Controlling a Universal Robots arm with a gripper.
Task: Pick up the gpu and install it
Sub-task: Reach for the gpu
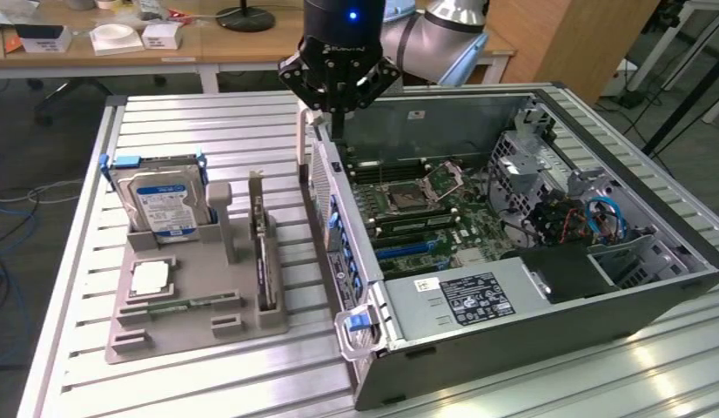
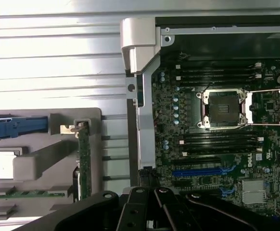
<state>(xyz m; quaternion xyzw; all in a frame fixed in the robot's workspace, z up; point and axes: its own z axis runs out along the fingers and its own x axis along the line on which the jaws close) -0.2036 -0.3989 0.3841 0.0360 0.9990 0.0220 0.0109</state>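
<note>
- The open grey metal computer case lies on its side on the silver slatted aluminium table. Inside it are a green motherboard with an empty processor socket, a blue expansion slot, and a grey power-supply box with a black label.
- A grey moulded plastic holder tray sits just beside the case, on the exterior view's left. It carries four parts, each in its own pocket.
- The black gripper hangs over the case's side wall. Its fingers are pressed together with nothing between them, and it is well apart from the tray.
- A boxy silver hard drive with a blue-white label stands upright at the tray's end farthest from the case.
- The gpu, a thin flat dark card with a silver metal end bracket, stands on edge in the tray slot nearest the case, untouched.
  - It looks light and stiff, but probably fragile, with exposed components and a contact edge that should not be squeezed or bent.
  - The upper long edge, near the middle, seems the safest place to pinch it.
- A flat square silver processor lies in a shallow pocket, farther from the case than the gpu.
- A small narrow green memory stick stands on its long edge just beside the processor.
</note>
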